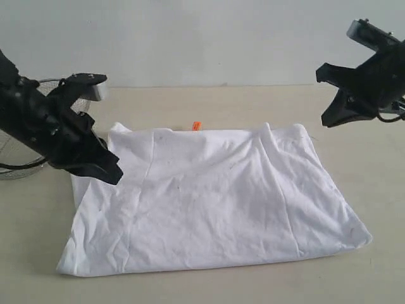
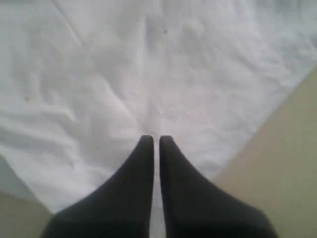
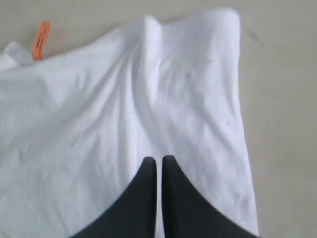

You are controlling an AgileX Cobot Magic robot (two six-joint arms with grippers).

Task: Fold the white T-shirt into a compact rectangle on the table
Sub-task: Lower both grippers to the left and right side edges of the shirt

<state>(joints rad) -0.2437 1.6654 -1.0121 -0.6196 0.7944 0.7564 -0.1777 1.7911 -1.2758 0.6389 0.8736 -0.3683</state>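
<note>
**Exterior:** the white T-shirt (image 1: 215,202) lies flat mid-table (image 1: 370,285) as a wide, rough rectangle. The orange neck tag (image 1: 197,125) pokes out at the far edge. No sleeves stick out, and long creases run down both sides, so my read is that the side folds are in. No red lettering shows. It's not compact yet: I'd say at least one hem-to-collar fold is left, maybe two. The edges are uneven, the near-left corner bulges and the cloth is wrinkled.

The left gripper (image 1: 111,172) hangs over the shirt's left edge. The right gripper (image 1: 329,118) is up and off to the right, clear of the cloth. Neither carries fabric.

**Containers:** the only candidate is a round wire-mesh thing (image 1: 16,166) at the left edge, mostly hidden behind the left arm. I can't tell whether it's a basket or a fan guard, and no contents are visible.

**Left wrist:** the left gripper (image 2: 156,141) has its jaws pressed together with only a hairline slit and nothing between them. The shirt (image 2: 148,74) fills most of the view below the tips, with bare table (image 2: 292,148) at one corner. The tips don't touch the cloth.

**Right wrist:** the right gripper (image 3: 159,161) has its jaws closed tip to tip and empty. It looks down on the shirt (image 3: 148,99), with the tag (image 3: 41,39) at the collar end and a raised ridge along the folded side. Table (image 3: 282,99) shows beside the shirt.

Next move, as I judge it: open the right gripper, pinch one short end, and carry it over.
</note>
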